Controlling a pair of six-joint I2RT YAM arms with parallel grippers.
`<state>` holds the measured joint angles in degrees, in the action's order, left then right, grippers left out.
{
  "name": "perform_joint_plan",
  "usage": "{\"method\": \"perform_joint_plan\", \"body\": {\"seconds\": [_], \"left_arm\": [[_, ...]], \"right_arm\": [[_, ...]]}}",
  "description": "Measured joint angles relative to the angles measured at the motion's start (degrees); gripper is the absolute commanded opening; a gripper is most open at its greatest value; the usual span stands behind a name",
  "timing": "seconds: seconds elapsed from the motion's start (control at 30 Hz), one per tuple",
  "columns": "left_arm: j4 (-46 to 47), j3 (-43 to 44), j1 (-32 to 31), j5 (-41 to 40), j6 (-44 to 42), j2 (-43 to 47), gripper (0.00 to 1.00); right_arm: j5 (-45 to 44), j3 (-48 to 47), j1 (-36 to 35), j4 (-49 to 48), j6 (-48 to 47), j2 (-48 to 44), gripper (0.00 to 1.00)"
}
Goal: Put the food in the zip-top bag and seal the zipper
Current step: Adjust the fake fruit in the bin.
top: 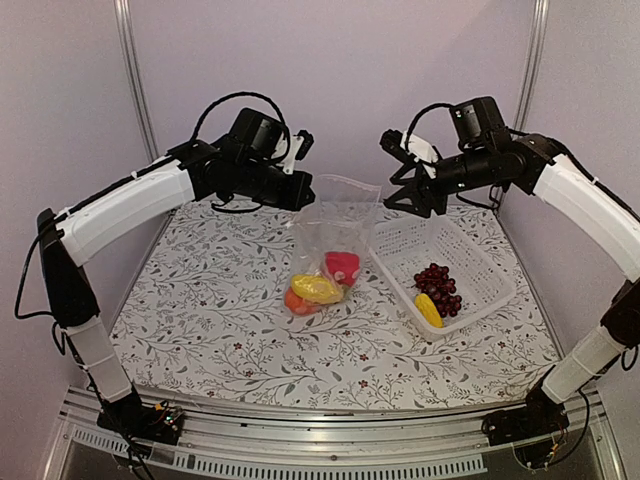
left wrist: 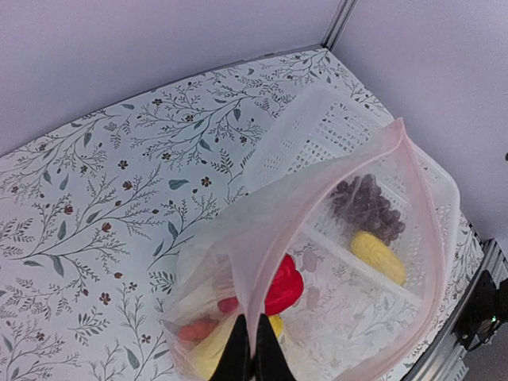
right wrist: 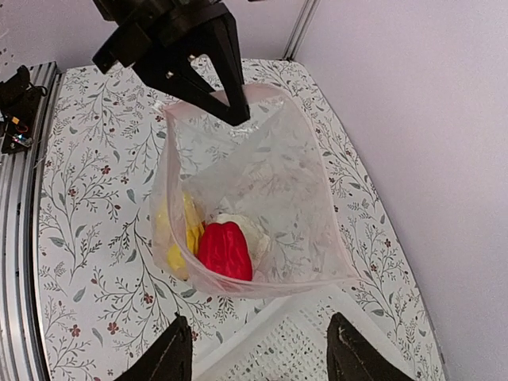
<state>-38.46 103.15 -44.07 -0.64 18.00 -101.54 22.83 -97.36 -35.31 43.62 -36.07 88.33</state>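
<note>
Now: my left gripper (left wrist: 252, 353), pinched shut on the zipper (left wrist: 258, 302), holds the zip-top bag (top: 335, 225) upright on the table (top: 200, 300). My right gripper (right wrist: 258, 349) stands parted, empty. Outside it, grapes (top: 437, 279) and a yellow piece (top: 428, 309) lie in the basket (top: 480, 262). The film is probably limp and slippery, so grip the stiffer rim.

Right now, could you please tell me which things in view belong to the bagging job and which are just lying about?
Job: zip-top bag, its zipper, left gripper shut on it; bagged red piece, yellow piece, orange piece; grapes and second yellow piece lying in the white basket.
Lying about: white basket, floral table cover.
</note>
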Motion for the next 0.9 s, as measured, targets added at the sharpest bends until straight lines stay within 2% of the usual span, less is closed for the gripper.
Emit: {"method": "perform_joint_plan", "body": {"seconds": [0.3,0.53,0.9], "left_arm": [[0.00,0.00,0.13,0.00,-0.44,0.00,0.00],[0.13,-0.15,0.22,0.00,-0.42,0.00,0.00],[1.33,-2.86,0.31,0.00,-0.37,0.11,0.00]], "right_arm": [[-2.27,8.50,8.59,0.59,-2.60,-1.36,0.55],[-8.37,13.57,9.33,2.91,-14.40,0.90,0.47],[-10.40,14.47,9.31,3.61,-27.78,10.27,0.43]]}}
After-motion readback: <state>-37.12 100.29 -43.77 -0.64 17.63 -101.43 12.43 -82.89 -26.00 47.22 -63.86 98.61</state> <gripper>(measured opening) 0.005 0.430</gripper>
